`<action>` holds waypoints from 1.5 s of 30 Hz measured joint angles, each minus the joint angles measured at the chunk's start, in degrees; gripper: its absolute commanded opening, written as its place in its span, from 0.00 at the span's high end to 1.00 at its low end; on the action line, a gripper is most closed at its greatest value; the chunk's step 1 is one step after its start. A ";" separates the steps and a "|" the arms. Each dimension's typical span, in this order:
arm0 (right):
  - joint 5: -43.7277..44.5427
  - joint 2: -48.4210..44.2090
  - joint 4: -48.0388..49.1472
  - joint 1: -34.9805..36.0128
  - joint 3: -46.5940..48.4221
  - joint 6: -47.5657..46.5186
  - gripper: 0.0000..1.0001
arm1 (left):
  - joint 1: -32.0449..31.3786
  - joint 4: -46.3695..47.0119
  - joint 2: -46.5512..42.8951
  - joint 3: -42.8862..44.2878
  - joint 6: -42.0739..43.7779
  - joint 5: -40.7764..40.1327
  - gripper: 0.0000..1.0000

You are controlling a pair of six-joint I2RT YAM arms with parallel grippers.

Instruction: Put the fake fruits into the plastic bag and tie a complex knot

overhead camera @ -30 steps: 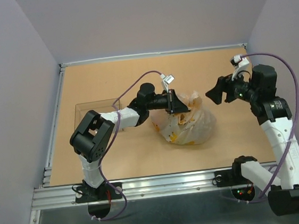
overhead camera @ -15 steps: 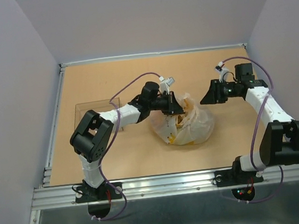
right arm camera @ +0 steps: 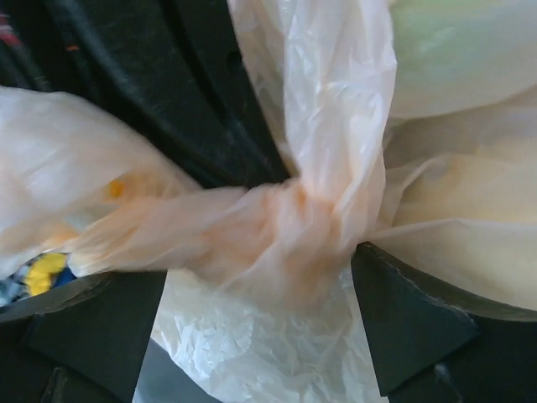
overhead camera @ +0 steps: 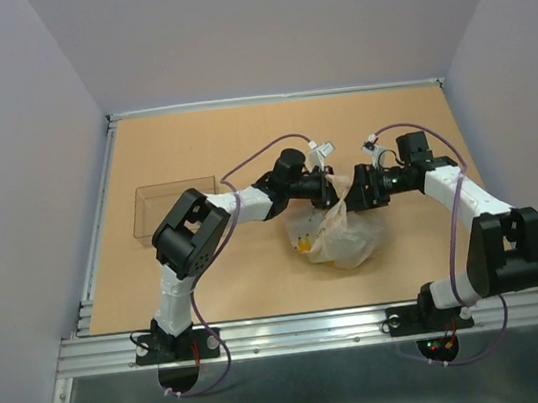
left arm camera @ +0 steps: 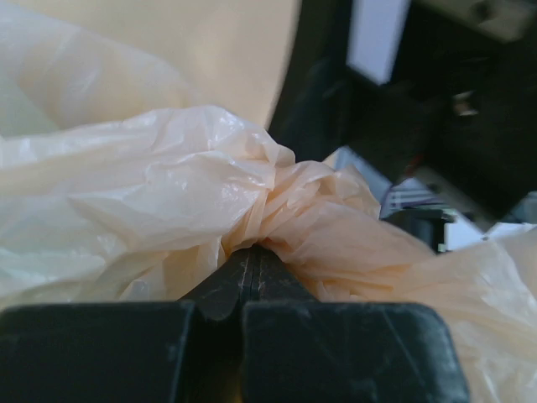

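The fruit [overhead camera: 305,247] is in. It shows yellow through the bag [overhead camera: 350,241], which lies on the worktop [overhead camera: 195,142] to the right of the tray [overhead camera: 154,209] and well apart from it. I judge that filling is done and I am in the tying step.

My left fingers [left arm camera: 252,273] are pressed flat together on a bunch of gathered film at the bag's neck. My right fingers [overhead camera: 357,192] sit just beside them, on the side away from the tray, both above the top of the bag. The right pair stands wide, one finger on each side of a twisted rope of plastic, and grips nothing. In that rope there is already a tight lump, a first knot [right arm camera: 289,222], with a flat strip of film running up from it.

One knot is hardly a complex one, so I reckon another turn is needed. For that, my right fingers should close on the loose strand beyond the knot, not on the knot itself. My left pair would anchor the neck while I draw the strand away from the tray to snug it down. I cannot tell for sure which strand is the free tail. The film is thin and slick, so a hard pull could tear it or slip it from my left fingers.
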 measured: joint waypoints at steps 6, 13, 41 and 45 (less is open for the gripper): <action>-1.25 -1.64 12.50 2.32 -8.00 13.86 0.02 | 0.20 19.91 0.57 -4.72 -11.76 5.84 1.00; 0.52 -4.66 31.80 9.11 -9.75 30.21 0.02 | 2.23 34.40 -0.39 -10.54 -20.61 9.75 1.00; 0.11 -17.27 3.96 -5.11 0.11 6.08 0.35 | 4.59 33.59 -2.91 -11.19 -17.97 11.98 1.00; -2.93 -17.20 3.45 -4.85 -0.37 6.32 0.37 | 4.57 33.14 -2.91 -11.17 -17.90 11.89 1.00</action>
